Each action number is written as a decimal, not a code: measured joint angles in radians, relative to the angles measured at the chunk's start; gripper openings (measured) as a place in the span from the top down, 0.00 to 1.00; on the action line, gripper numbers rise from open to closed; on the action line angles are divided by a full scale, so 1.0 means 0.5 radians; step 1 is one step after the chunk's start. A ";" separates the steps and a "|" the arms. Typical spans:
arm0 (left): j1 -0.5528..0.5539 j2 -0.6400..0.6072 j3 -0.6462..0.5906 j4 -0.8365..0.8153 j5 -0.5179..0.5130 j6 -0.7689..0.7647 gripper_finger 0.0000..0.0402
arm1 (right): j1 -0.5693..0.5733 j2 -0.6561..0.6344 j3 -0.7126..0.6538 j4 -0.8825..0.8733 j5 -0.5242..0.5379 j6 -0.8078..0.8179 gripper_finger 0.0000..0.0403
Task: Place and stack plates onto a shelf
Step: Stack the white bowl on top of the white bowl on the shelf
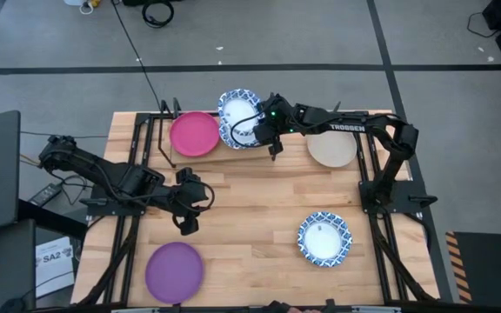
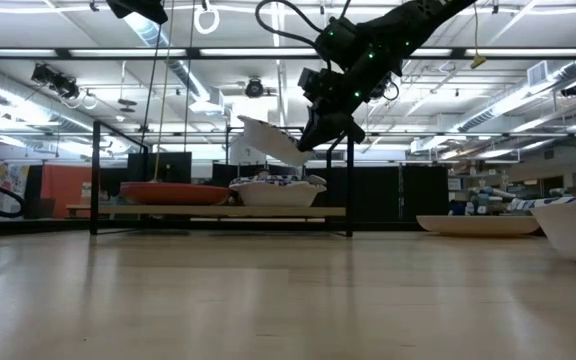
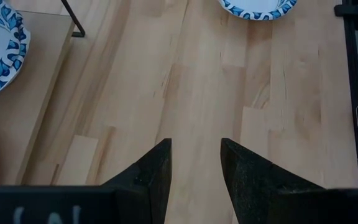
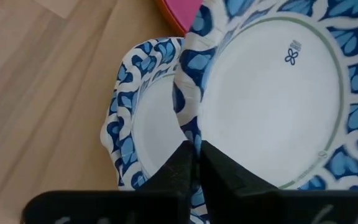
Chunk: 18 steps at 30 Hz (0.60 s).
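On the shelf (image 2: 208, 211) at the table's far side a pink plate (image 1: 194, 133) lies beside a blue-and-white plate (image 4: 135, 118). My right gripper (image 4: 196, 152) is shut on a second blue-and-white plate (image 2: 268, 138), which hangs tilted just above the one on the shelf. My left gripper (image 3: 194, 174) hovers open over bare tabletop left of centre, with nothing between its fingers. A purple plate (image 1: 174, 271), a beige plate (image 1: 331, 148) and another blue-and-white plate (image 1: 324, 239) rest flat on the table. My right gripper pinches the patterned rim (image 4: 191, 134) of the blue-and-white plate between its two fingers, one above the rim and one below. The fingers come from the table's right, slanting down. The plate is tilted, its free edge (image 2: 243, 122) highest, clear of the plate below in the low view.
The shelf's black posts (image 2: 95, 175) stand at its ends. The beige plate lies just right of the shelf, under my right arm. Black frame rails (image 1: 381, 235) run along both table sides. Bare wood lies at the table's centre.
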 joint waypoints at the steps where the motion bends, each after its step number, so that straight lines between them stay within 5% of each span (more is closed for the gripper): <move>1: 0.000 0.000 0.000 0.000 0.000 0.001 0.64 | 0.000 0.000 0.000 0.000 0.006 0.000 0.90; 18: 0.000 0.000 0.000 0.000 0.000 0.001 0.64 | 0.000 0.000 -0.001 0.022 0.010 0.000 0.80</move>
